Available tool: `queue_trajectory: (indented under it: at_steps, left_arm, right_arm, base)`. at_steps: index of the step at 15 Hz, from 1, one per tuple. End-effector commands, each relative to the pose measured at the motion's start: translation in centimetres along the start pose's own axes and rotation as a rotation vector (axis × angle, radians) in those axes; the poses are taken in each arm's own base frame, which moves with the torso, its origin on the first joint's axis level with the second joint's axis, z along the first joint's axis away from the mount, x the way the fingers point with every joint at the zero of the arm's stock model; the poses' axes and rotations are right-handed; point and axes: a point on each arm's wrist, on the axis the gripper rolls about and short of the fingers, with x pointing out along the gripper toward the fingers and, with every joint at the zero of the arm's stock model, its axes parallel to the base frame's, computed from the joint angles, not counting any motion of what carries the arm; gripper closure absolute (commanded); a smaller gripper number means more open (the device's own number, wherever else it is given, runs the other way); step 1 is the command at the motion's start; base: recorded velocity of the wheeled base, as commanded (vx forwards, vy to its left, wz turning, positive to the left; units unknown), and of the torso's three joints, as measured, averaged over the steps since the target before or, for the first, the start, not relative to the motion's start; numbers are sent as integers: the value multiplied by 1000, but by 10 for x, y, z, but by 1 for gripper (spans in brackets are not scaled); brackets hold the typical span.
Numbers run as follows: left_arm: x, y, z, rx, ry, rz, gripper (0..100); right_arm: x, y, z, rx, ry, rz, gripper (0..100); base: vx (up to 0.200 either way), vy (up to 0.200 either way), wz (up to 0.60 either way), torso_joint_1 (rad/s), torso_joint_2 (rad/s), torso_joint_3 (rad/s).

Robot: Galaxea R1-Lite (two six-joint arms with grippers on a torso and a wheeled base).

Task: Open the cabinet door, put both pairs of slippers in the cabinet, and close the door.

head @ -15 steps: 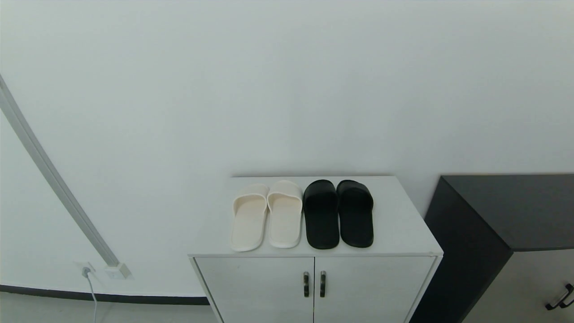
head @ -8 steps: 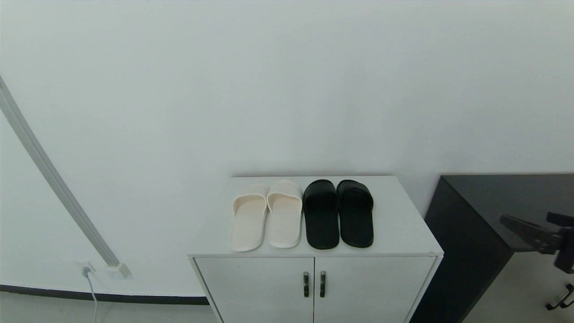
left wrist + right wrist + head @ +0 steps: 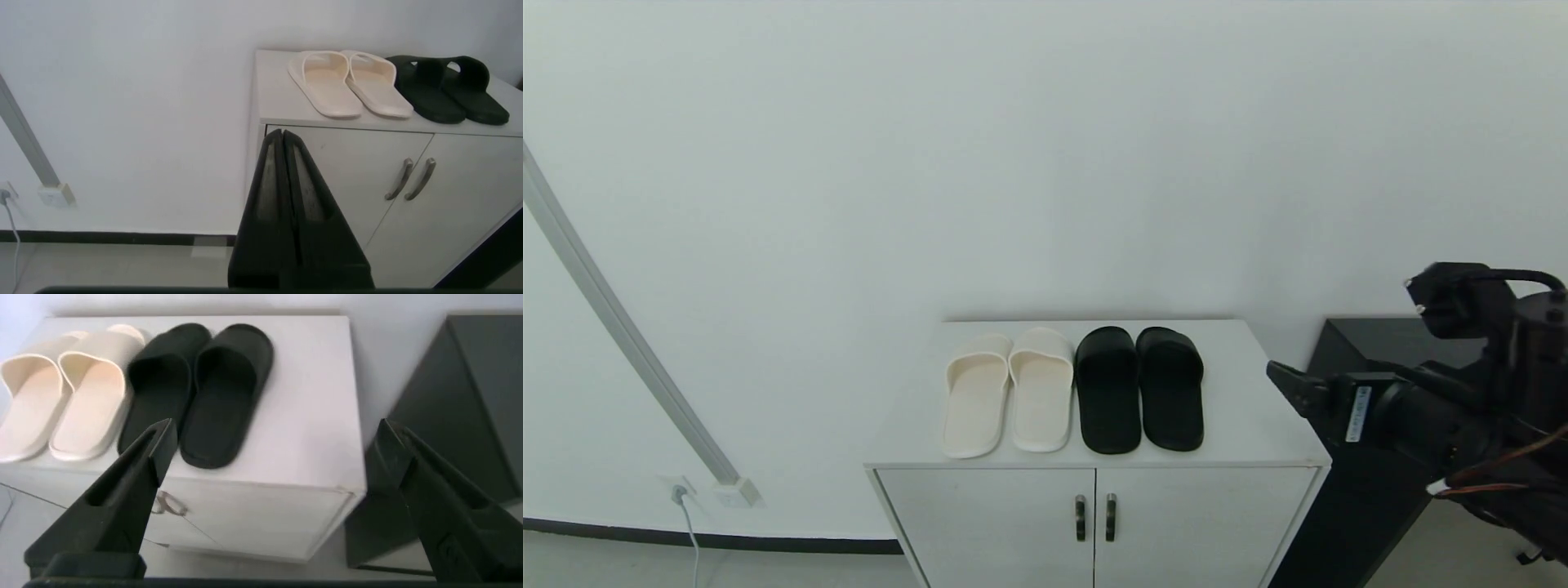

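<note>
A white cabinet [image 3: 1250, 425] stands against the wall with both doors shut; its two handles [image 3: 1094, 517] meet at the middle. On its top lie a cream pair of slippers [image 3: 1009, 392] on the left and a black pair [image 3: 1139, 388] on the right, toes to the wall. My right gripper [image 3: 1290, 384] hovers at the cabinet's right edge, well above the top. In the right wrist view it [image 3: 276, 429] is open, to the right of the black slippers [image 3: 200, 388]. My left gripper [image 3: 283, 139] is shut on nothing, out of the head view, a little higher than the cabinet's top.
A black cabinet [image 3: 1364, 506] stands close against the white one's right side. A grey conduit [image 3: 613, 318] runs down the wall to an outlet with a cable [image 3: 682, 494] at the lower left. Floor lies free left of the cabinet.
My right arm has come up into the head view from the right and moved left to the cabinet's right edge. Slippers and doors have not moved.
</note>
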Motion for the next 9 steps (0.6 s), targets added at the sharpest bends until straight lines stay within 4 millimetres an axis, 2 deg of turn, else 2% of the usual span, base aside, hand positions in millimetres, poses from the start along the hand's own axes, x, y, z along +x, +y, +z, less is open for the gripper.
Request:
queue_trajectory:
  at_steps: [1, 5, 9]
  left_arm:
    - [0, 0, 0, -1, 1, -1, 100]
    - [0, 0, 0, -1, 1, -1, 100]
    - [0, 0, 0, -1, 1, -1, 100]
  right_arm:
    - [35, 29, -14, -3, 36, -21, 0]
    - [84, 68, -42, 11, 50, -8, 0]
    - [128, 93, -62, 13, 38, -24, 0]
  base:
    - [0, 0, 0, 0, 0, 0]
    - [0, 0, 0, 0, 0, 0]
    - [0, 0, 0, 0, 0, 0]
